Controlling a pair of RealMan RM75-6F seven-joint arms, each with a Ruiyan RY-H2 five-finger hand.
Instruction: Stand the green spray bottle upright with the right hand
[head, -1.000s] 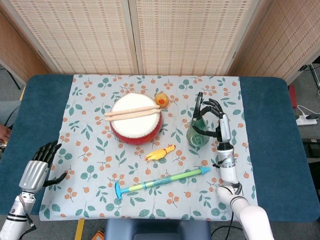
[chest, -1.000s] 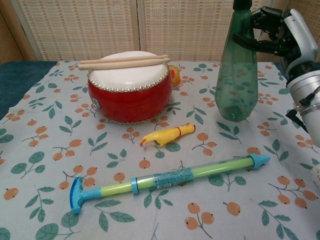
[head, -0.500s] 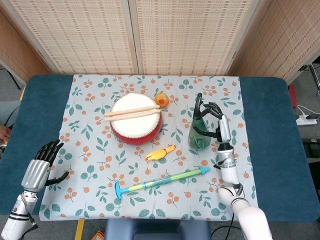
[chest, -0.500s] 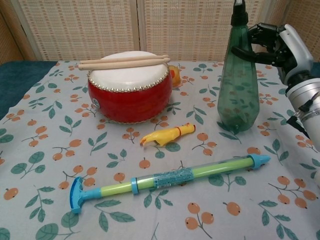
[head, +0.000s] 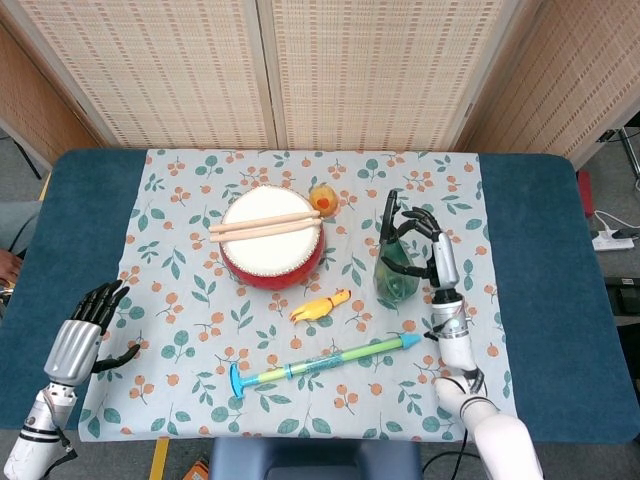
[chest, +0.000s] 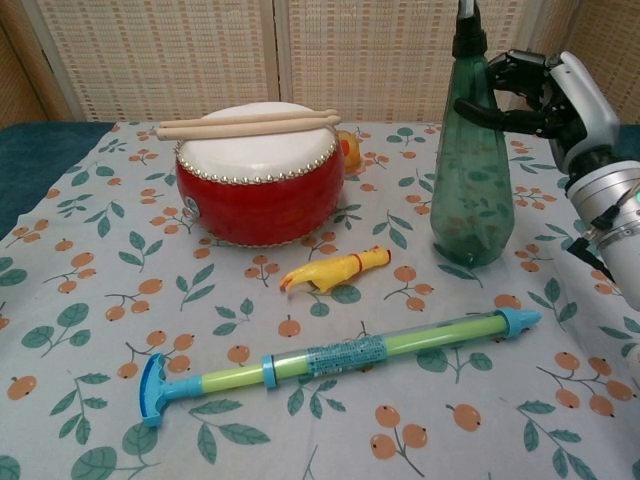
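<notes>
- One green bottle (chest: 472, 170) stands up, with the right hand (chest: 545, 95) holding its neck.
- One drum (chest: 258, 180), two sticks (chest: 248, 125).
- Left hand (head: 88, 325) has fingers apart, holding nothing.

We find no words, numbers or brand marks that we can read; the blue label band on the green-and-blue tube toy (chest: 345, 355) carries print too small to make out.
</notes>
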